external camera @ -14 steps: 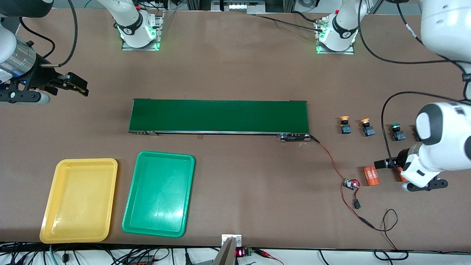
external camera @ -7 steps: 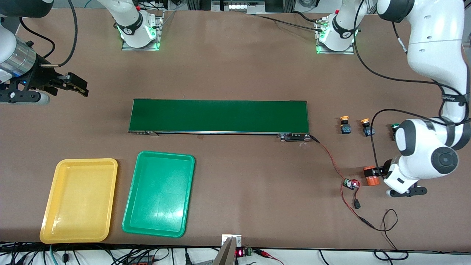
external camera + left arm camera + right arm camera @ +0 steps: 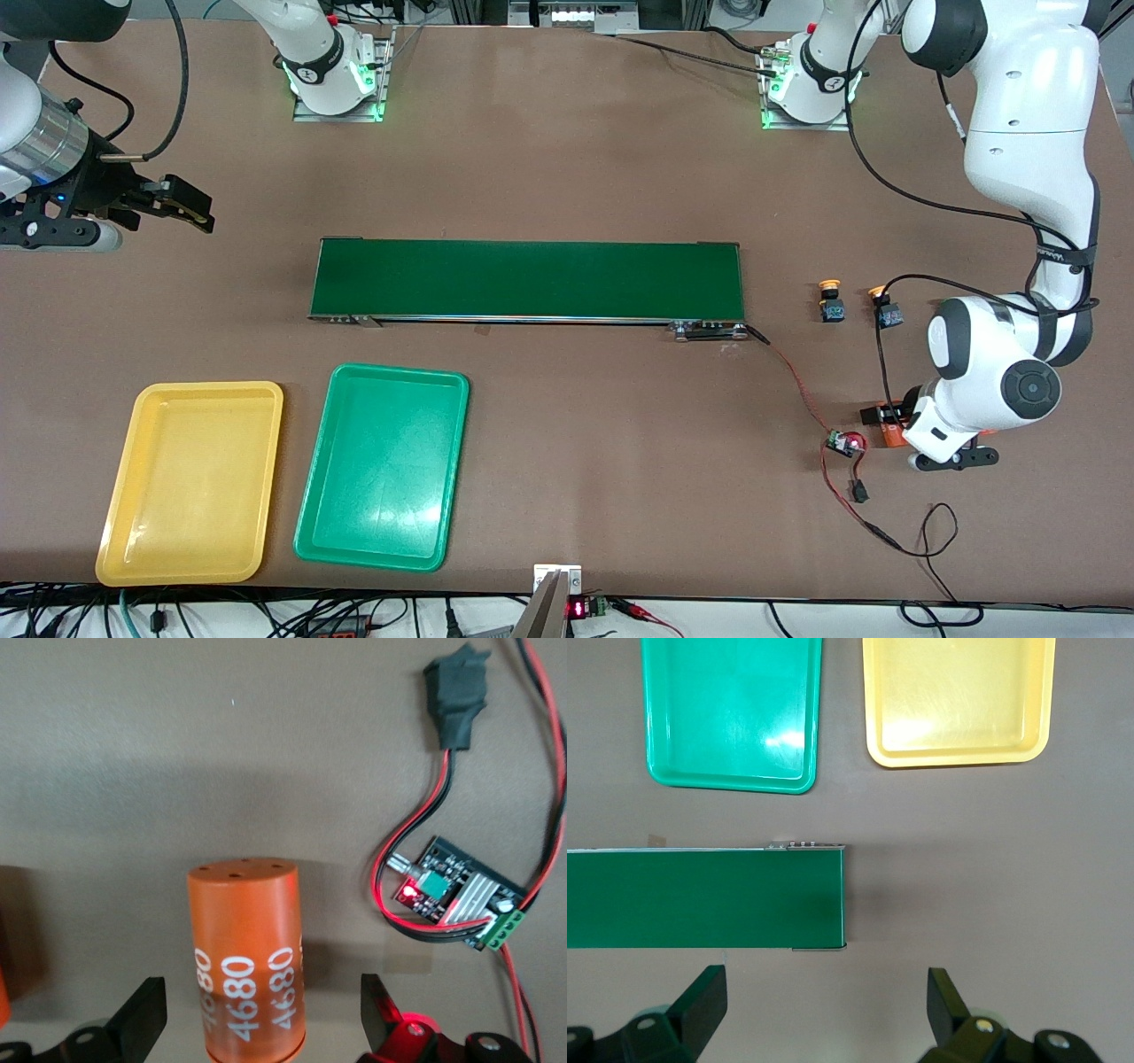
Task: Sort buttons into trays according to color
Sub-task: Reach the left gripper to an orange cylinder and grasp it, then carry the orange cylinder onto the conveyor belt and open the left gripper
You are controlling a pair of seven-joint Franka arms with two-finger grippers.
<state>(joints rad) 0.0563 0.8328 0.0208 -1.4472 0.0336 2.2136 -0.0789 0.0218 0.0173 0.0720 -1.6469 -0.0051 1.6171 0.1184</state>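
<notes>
Two yellow-capped buttons stand on the table past the conveyor, toward the left arm's end. The green-capped buttons are hidden by the left arm. The yellow tray and the green tray lie empty, nearer the front camera, toward the right arm's end; both show in the right wrist view. My left gripper is open, low over the table, its fingers either side of an orange cylinder marked 4680, not touching it. My right gripper is open, empty and waits.
The long dark-green conveyor belt lies across the table's middle. A small controller board with red and black wires lies beside the cylinder. A second orange cylinder shows partly at the left wrist view's edge.
The left arm has swung in toward the conveyor's end and brought its open gripper around the orange cylinder. It now covers the green buttons. The right arm has not moved.
</notes>
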